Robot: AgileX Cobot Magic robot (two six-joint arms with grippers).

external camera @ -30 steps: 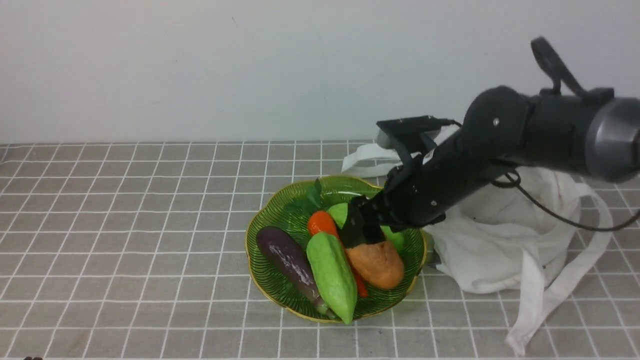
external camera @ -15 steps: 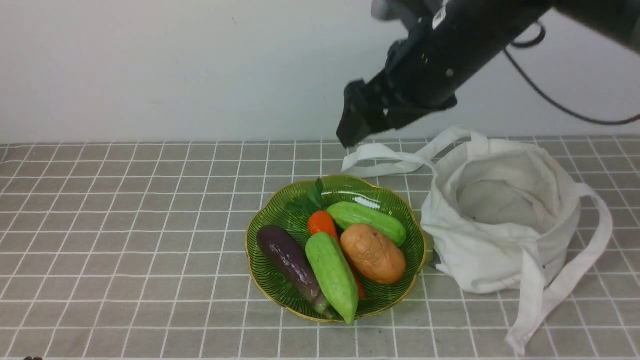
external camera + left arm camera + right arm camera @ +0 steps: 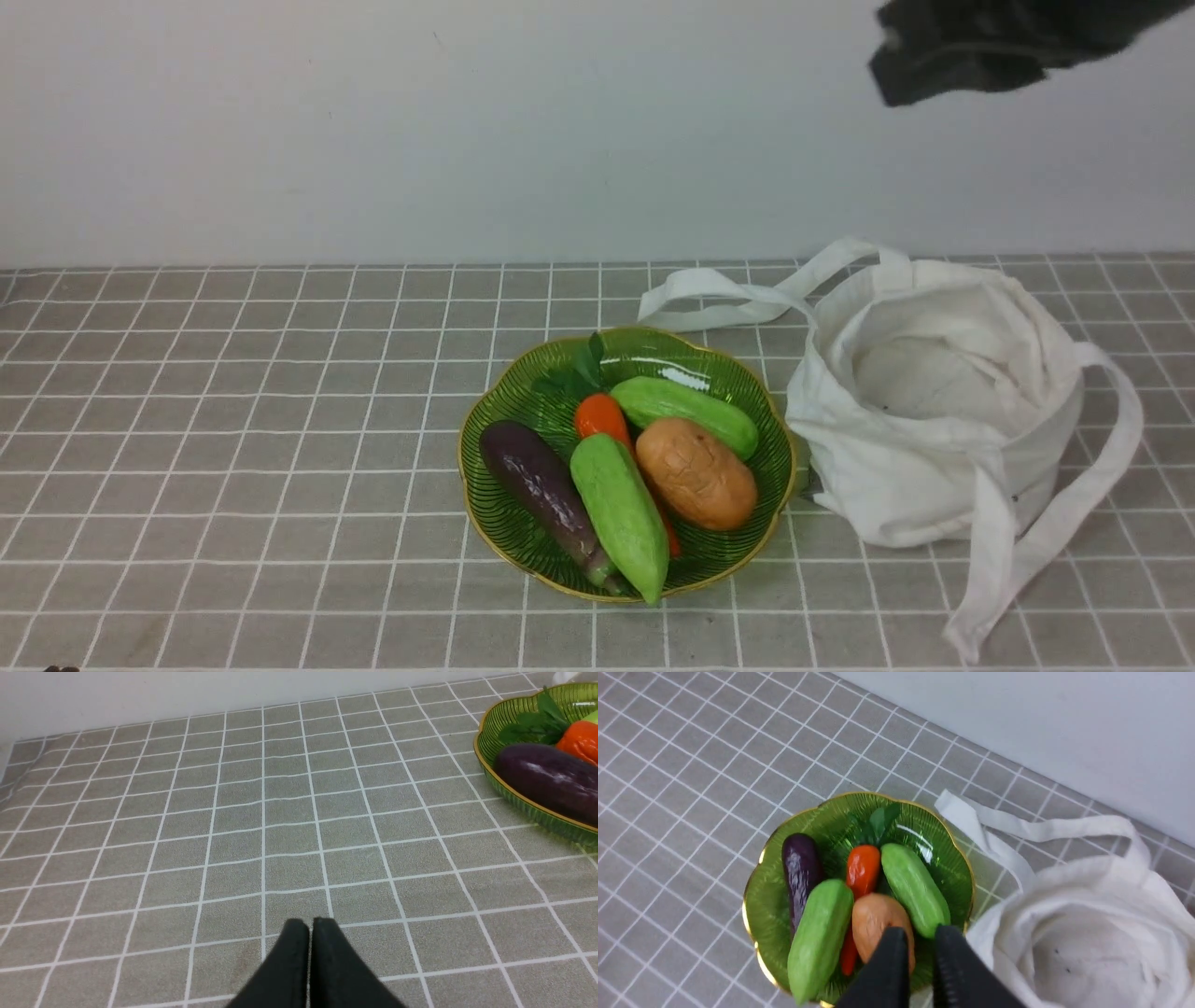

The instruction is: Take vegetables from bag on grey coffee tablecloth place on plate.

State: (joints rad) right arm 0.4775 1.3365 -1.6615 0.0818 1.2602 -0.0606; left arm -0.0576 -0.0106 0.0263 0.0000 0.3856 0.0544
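Potato point(image 3: 695, 472) on plate point(image 3: 499, 411) at 4 o'clock, bag point(image 3: 934, 485) at plate's 3. L tool point(image 3: 309, 926) together; R tool point(image 3: 920, 938) slightly apart, empty.

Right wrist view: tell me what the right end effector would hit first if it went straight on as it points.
Probably the potato, or the end of the cucumber beside it, both on the plate. The right end effector points between them; depth is unclear.
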